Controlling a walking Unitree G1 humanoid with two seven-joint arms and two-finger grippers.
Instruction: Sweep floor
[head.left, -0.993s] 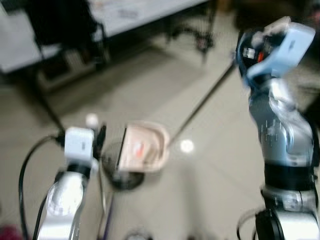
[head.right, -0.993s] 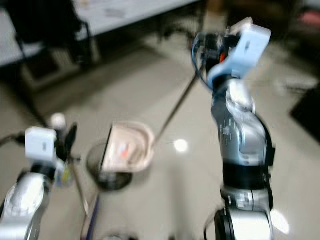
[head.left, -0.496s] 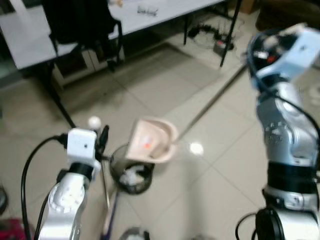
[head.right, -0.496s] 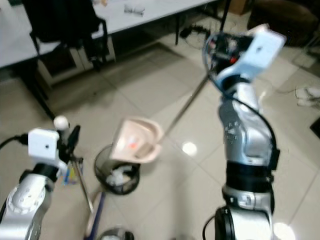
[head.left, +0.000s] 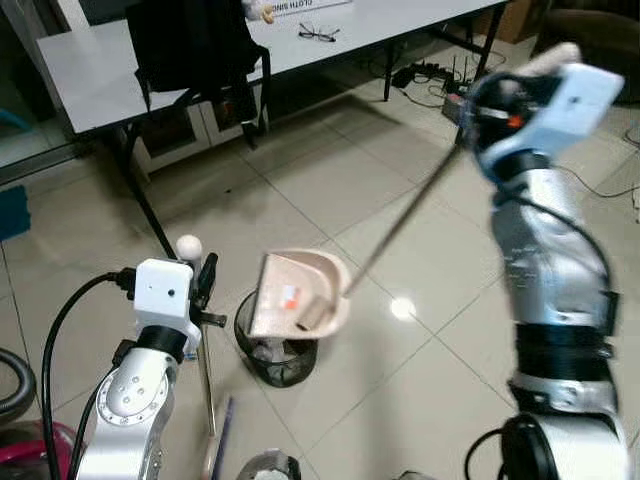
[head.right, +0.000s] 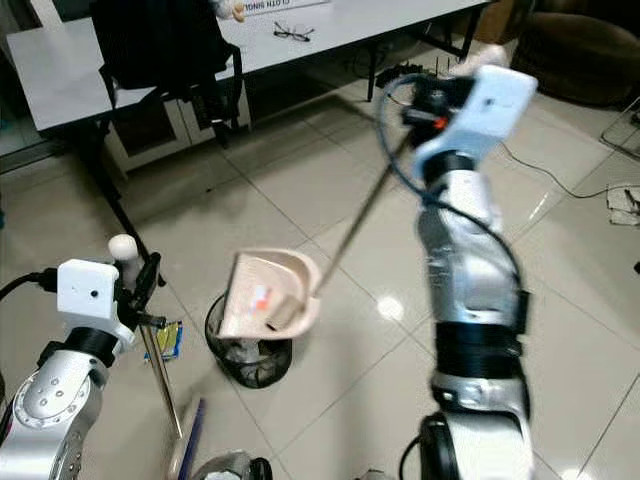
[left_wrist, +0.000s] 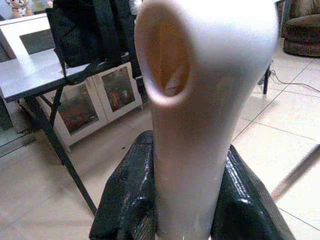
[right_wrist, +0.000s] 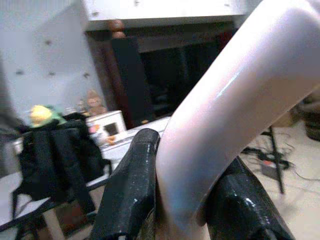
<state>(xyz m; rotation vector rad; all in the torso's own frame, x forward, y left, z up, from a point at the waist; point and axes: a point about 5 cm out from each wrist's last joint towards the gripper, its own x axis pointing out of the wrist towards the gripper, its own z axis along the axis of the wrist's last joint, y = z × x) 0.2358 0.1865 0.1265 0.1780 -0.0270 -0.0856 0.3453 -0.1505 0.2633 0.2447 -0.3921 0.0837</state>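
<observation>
While the right gripper (right_wrist: 175, 200) sits raised at the upper right of the head view, its two black fingers are clamped on the pale curved handle (right_wrist: 235, 100) of a long-handled dustpan (head.left: 298, 295). The thin pole (head.left: 405, 215) runs diagonally down from there to the beige pan at the centre of the frame, which hangs tipped over a black mesh waste bin (head.left: 275, 355) standing on the tiled floor (head.left: 330, 180); something whitish lies inside the bin.

At the lower left, the left gripper (left_wrist: 190, 210) is closed around the pale, rounded top of a broom handle (left_wrist: 200, 100). Its metal shaft (head.left: 207, 385) drops nearly straight down beside the bin.

Across the top of the frame stands a white table (head.left: 100, 65) with a black bag (head.left: 195, 45) hanging over its edge and a pair of glasses (head.left: 318, 33) lying on it. Cables and a power strip (head.left: 430, 75) lie on the floor under the table at the upper right.
</observation>
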